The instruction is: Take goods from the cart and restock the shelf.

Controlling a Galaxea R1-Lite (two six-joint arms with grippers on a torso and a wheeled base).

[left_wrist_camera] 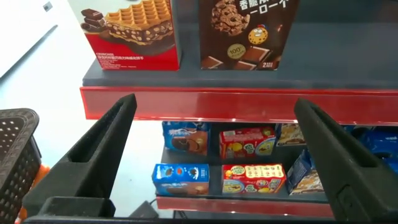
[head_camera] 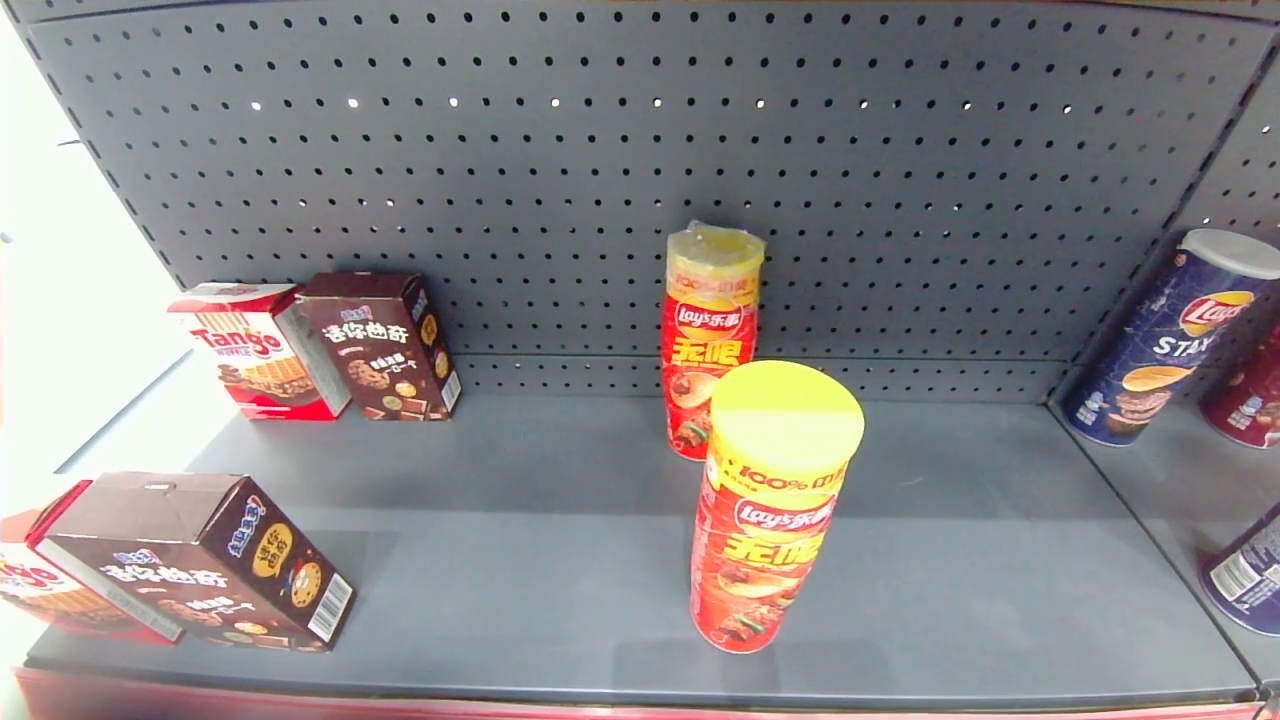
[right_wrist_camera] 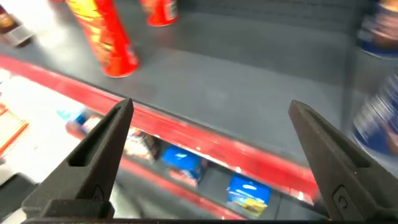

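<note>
My left hand (left_wrist_camera: 216, 104) wide open and empty before the grey metal shelf (head_camera: 520, 540), my right hand (right_wrist_camera: 211, 107) equally spread, holding nothing, red yellow-lidded crisp tube (head_camera: 770, 510) upright mid-shelf, twin tube (head_camera: 708, 340) just behind

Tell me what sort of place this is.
Probably a shop aisle, or a mock-up of one: a grey shelf with a pegboard back, a red rail along its front edge, and packaged snacks: chip cans and biscuit boxes.
</note>
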